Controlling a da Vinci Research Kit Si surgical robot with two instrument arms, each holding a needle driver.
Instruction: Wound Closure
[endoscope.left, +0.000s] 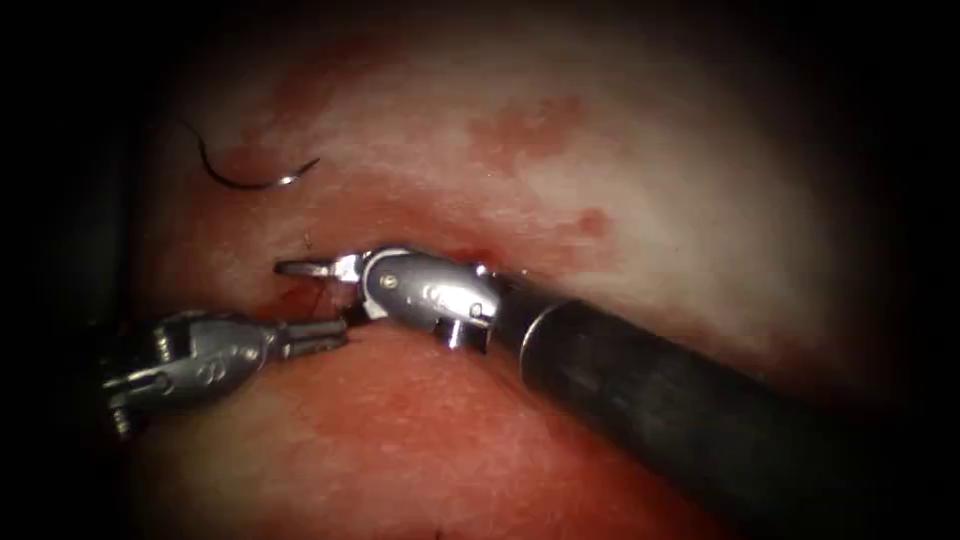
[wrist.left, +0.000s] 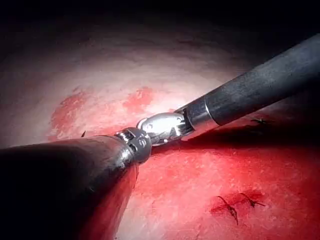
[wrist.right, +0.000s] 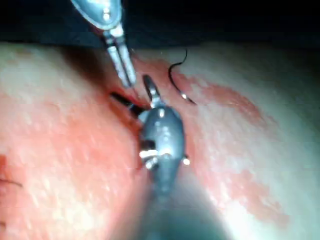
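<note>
We note a thin curved steel needle (endoscope.left: 255, 178) lying free on glistening red-mottled tissue (endoscope.left: 650, 190) above the cut (endoscope.left: 300, 290), left tool (endoscope.left: 315, 336) closed on the suture thread, right tool (endoscope.left: 315, 285) spread wide, lower jaw partly hidden.

A: What crowds the cut (endoscope.left: 330, 290)?

B: Both tools. The right arm's tool (endoscope.left: 312, 285), jaws spread, comes in across the tissue (endoscope.left: 640, 180) from the right on its thick shaft (endoscope.left: 680, 400); the left arm's tool (endoscope.left: 325, 336), jaws together, lies just beside it.

A: Anything loose?

B: The needle (endoscope.left: 255, 180) lies free on the surface, well apart from both tips, up and to the left of them, held by neither. Around it the tissue is bare. Stitches (wrist.left: 235, 205) sit farther along the cut.
</note>
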